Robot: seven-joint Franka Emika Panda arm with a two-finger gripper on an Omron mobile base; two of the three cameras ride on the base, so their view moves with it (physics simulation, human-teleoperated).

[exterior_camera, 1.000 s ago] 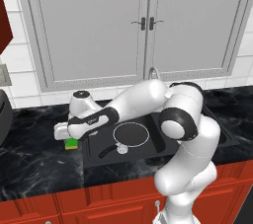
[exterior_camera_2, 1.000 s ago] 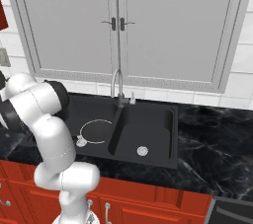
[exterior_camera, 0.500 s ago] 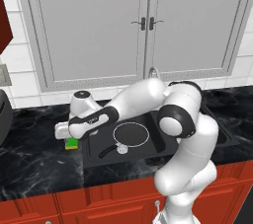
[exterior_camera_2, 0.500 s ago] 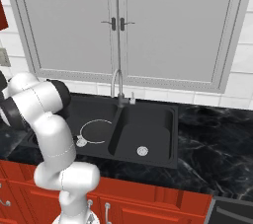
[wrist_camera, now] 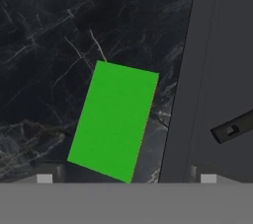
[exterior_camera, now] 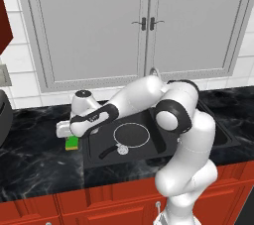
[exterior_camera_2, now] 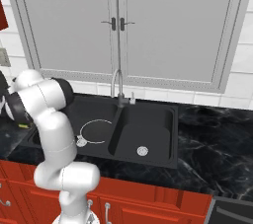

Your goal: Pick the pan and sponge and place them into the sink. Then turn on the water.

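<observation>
The green sponge (wrist_camera: 114, 121) lies flat on the black marble surface (wrist_camera: 44, 35), just beside the sink (wrist_camera: 197, 70) rim. The hand (exterior_camera: 67, 130) hovers above it, released. The pan (exterior_camera: 130, 136) sits in the left basin.

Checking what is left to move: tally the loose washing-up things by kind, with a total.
Round dark frying pan with silver rim, in the black sink's left basin: 1
Green rectangular sponge, on the black marble counter: 1
Total: 2
</observation>
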